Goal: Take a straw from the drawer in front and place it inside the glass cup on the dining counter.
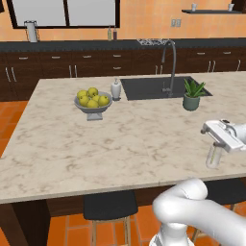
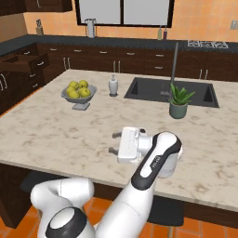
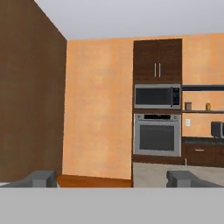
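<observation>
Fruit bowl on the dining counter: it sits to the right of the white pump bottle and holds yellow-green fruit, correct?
Not quite. The fruit bowl sits to the left of the white pump bottle, not the right, as the left base view shows. It does hold yellow-green fruit and stands on the dining counter.

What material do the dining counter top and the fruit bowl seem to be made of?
The dining counter looks like polished stone: beige with brownish marbled veins. The fruit bowl looks like grey metal or glazed ceramic; its plain, smooth grey surface leaves this open.
</observation>
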You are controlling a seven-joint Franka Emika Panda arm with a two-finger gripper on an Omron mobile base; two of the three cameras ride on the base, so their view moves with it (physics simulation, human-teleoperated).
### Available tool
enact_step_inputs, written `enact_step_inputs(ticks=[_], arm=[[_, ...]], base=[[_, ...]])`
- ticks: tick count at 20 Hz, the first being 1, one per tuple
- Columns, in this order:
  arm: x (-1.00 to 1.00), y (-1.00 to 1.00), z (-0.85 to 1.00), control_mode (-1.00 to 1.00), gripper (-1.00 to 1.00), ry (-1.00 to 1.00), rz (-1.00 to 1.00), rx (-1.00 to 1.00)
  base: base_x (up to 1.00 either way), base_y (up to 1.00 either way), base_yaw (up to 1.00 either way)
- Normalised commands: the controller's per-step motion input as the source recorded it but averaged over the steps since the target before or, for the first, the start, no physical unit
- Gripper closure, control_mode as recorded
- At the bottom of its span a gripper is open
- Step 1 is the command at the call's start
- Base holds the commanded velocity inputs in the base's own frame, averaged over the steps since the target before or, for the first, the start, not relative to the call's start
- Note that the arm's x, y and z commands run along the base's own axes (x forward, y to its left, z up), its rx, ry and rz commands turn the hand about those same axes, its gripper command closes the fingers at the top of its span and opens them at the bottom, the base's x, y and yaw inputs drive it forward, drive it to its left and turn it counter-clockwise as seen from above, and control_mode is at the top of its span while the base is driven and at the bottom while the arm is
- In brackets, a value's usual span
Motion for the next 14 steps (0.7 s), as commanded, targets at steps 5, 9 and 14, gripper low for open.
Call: enact_step_inputs(ticks=[5,9,14], arm=[[0.0,0.28,-0.14,-1.0,-1.0,0.11,0.0,0.0],[0.0,0.31,-0.09,-1.0,-1.0,0.07,0.0,0.0],[0.0,0.33,-0.08,-1.0,-1.0,0.07,0.0,0.0]], base=[[0.0,0.0,0.0],[0.0,0.0,0.0],[0.0,0.0,0.0]])
